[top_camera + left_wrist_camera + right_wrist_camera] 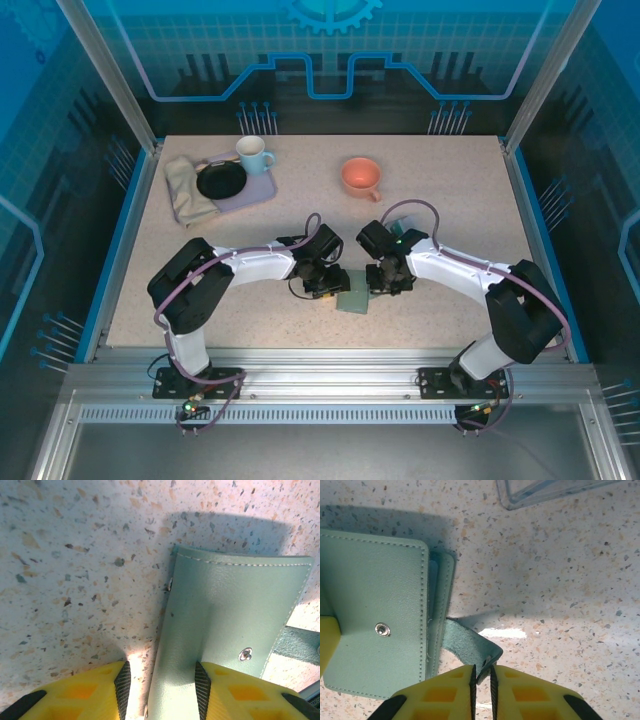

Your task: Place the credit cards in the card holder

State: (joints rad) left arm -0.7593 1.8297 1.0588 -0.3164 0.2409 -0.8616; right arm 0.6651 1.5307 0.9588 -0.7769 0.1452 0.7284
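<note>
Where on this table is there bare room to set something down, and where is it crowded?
Bare: the speckled tabletop right of the orange cup to the far-right corner, and the left strip nearer than the lavender tray. Crowded: near centre, where left tool and right tool meet at the flat grey-green folding wallet.

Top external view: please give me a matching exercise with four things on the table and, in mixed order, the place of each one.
Things:
1. mug
2. cup
3. card holder
4. cloth

Places:
A. front centre of the table
B. on the tray, beside the plate
C. far left, at the tray's left edge
D. back centre, standing alone

Pairs: 1-B, 2-D, 3-A, 4-C
</note>
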